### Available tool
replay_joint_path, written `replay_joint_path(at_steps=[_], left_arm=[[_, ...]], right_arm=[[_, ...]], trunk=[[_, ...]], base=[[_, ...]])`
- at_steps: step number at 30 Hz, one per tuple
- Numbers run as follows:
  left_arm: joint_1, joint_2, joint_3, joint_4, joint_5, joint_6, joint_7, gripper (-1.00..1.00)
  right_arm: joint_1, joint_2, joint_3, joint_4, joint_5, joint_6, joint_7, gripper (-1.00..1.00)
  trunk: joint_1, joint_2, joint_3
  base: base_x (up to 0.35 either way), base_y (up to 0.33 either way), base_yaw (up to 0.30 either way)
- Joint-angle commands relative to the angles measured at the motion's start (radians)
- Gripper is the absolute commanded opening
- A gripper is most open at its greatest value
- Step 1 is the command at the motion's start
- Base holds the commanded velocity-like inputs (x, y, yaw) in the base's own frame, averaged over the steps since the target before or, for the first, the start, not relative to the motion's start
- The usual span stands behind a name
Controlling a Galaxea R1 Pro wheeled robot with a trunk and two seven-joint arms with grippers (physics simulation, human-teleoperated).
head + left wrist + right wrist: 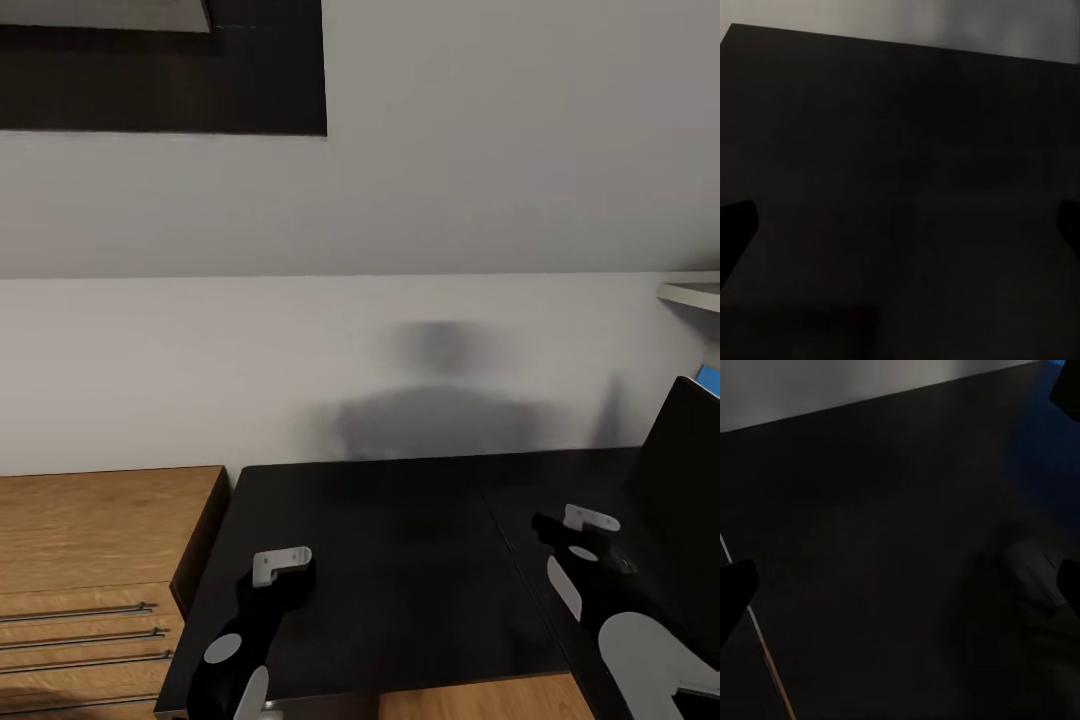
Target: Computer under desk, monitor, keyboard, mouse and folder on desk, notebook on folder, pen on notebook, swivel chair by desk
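Observation:
The desk [400,540] has a glossy black top that runs from the wood cabinet to the right edge of the head view. A black flat slab, the monitor [690,470], stands on the desk at the far right, cut off by the frame. My left gripper [290,585] hovers low over the desk's near left part; in its wrist view the left gripper [900,225] is open over bare black top. My right gripper [550,530] is over the desk just left of the monitor. The right gripper [900,585] is also open with nothing between its fingers.
A low light-wood cabinet [100,540] with bar-handled drawers adjoins the desk's left end. A white wall rises behind the desk, with a dark recessed panel [200,80] above. A white shelf edge [695,290] juts in at the right. A seam [520,580] splits the desk top.

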State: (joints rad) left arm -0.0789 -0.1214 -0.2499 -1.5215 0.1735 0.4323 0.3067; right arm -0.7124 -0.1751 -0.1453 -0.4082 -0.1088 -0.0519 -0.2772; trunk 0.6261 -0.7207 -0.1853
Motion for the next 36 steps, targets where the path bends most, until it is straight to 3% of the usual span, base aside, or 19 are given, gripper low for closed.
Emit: replay_joint_path(at_steps=[1,6,10,22,36], left_arm=[[-0.001,0.000,-0.002,-0.001,0.011,0.003,0.009,1.00],[-0.001,0.000,-0.001,-0.002,0.011,0.003,0.009,1.00],[-0.001,0.000,0.000,-0.003,0.011,0.003,0.009,1.00],[-0.001,0.000,0.000,-0.001,0.013,0.003,0.009,1.00],[-0.001,0.001,0.002,-0.001,0.013,0.003,0.009,1.00]], right_arm=[[-0.001,0.005,0.001,0.000,-0.010,-0.005,-0.001,1.00],[-0.001,0.047,-0.002,-0.018,-0.008,-0.005,-0.010,1.00],[-0.001,0.065,-0.002,-0.035,-0.010,-0.003,-0.017,1.00],[0.000,0.069,-0.002,-0.036,-0.007,0.009,-0.019,1.00],[0.000,0.070,0.001,-0.034,-0.004,0.009,-0.017,1.00]], trunk=[[0.000,-0.001,-0.002],[0.000,-0.001,-0.002],[0.000,-0.001,-0.002],[0.000,-0.001,-0.001],[0.000,-0.001,0.001]], base=[[0.000,0.000,0.000],[0.000,0.000,0.000],[0.000,0.000,0.000],[0.000,0.000,-0.022],[0.000,0.000,-0.247]])
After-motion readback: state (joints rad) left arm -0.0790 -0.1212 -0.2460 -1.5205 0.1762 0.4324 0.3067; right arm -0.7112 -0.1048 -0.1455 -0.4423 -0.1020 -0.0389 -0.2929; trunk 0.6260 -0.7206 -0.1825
